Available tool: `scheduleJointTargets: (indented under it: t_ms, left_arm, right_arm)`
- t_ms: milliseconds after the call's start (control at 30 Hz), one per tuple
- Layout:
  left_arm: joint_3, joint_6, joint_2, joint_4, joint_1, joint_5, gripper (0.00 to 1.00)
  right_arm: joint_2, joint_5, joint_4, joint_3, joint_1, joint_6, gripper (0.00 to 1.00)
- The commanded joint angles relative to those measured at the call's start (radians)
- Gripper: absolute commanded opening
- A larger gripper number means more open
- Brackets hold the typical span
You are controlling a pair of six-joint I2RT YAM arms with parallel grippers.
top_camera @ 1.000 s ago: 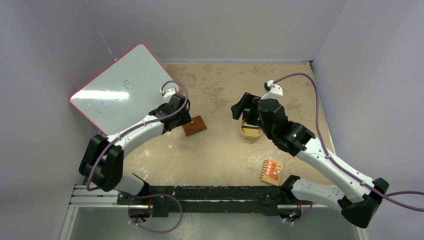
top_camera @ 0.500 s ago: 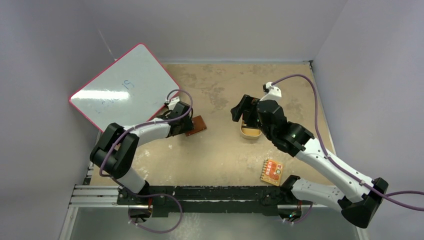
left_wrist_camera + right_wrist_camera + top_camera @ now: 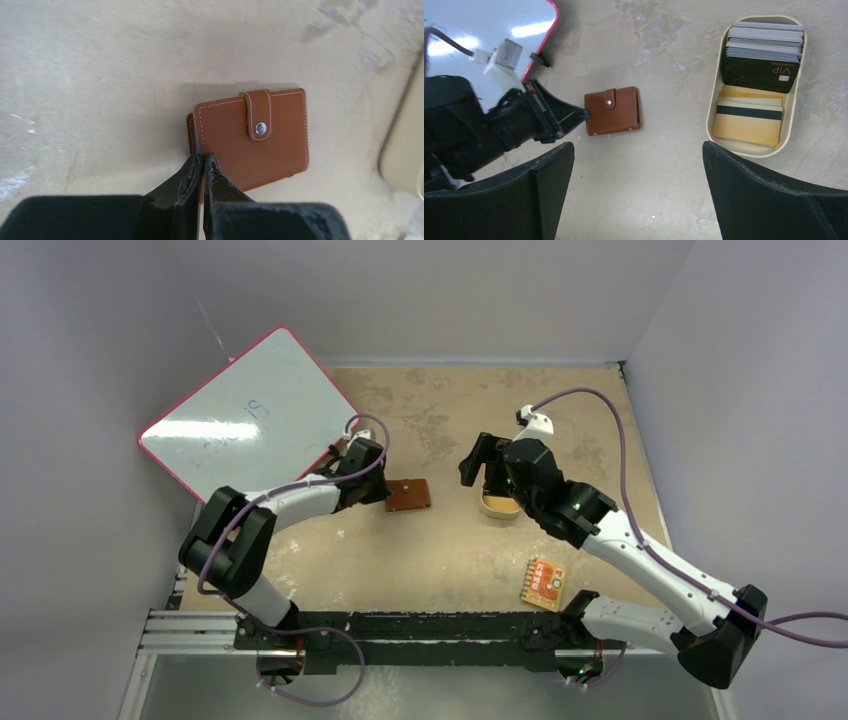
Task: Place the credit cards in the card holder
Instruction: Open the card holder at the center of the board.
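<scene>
At the left fingers (image 3: 202,157): pressed together, tips against the near-left edge of the small brown leather folding card holder (image 3: 250,137); impossible to tell whether a leather layer sits pinched between them. At the right fingers (image 3: 639,190): spread wide, clamped on nothing, hanging above the beige worktop (image 3: 440,550) near the tan oval dish (image 3: 710,115).

Counted: one card holder and one dish. One stack of thin black credit cards (image 3: 760,67) at the dish's far end, number in the stack not readable, a small pale patch on the top one. At least two tan striped cards (image 3: 746,122) at its near end. One orange-red patterned spiral notebook and one red-rimmed whiteboard (image 3: 245,415).

Against the view a second ago: left fingers then apart, now closed. Card holder now shifted right toward the dish and turned from a tilt to nearly square with the worktop's edges.

Card holder: flat and closed, snap tab fastened on the upper face, long axis left-right in the top view, left of the dish and apart from it. Credit cards: long axis across the dish.
</scene>
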Motion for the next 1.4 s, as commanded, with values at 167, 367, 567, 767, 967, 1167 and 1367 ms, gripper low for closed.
scheduleJointTargets:
  t_ms: [167,367,567,767,967,1167,1367]
  left_arm:
    - [-0.012,0.073,-0.187,-0.011,0.002,0.362,0.00]
    - [-0.030,0.079,-0.211,-0.017,0.002,0.510,0.00]
    - [-0.018,0.120,-0.153,-0.062,0.002,0.587,0.00]
    - [0.010,0.138,-0.103,-0.092,0.005,0.584,0.00]
    - [0.030,0.148,-0.095,-0.108,0.005,0.578,0.00]
    - [0.052,0.169,-0.068,-0.136,0.008,0.576,0.00]
    - [0.057,0.173,-0.055,-0.138,0.014,0.574,0.00]
  right_arm:
    - [0.046,-0.196,0.122,-0.021,-0.004,-0.236,0.90]
    - [0.095,-0.332,0.264,-0.120,-0.004,-0.348,0.62]
    - [0.237,-0.469,0.455,-0.200,0.002,-0.430,0.50]
    - [0.420,-0.379,0.497,-0.170,0.078,-0.602,0.49]
    - [0.544,-0.372,0.530,-0.147,0.106,-0.709,0.51]
    - [0.590,-0.413,0.568,-0.154,0.117,-0.716,0.55]
    - [0.612,-0.426,0.593,-0.154,0.141,-0.718,0.56]
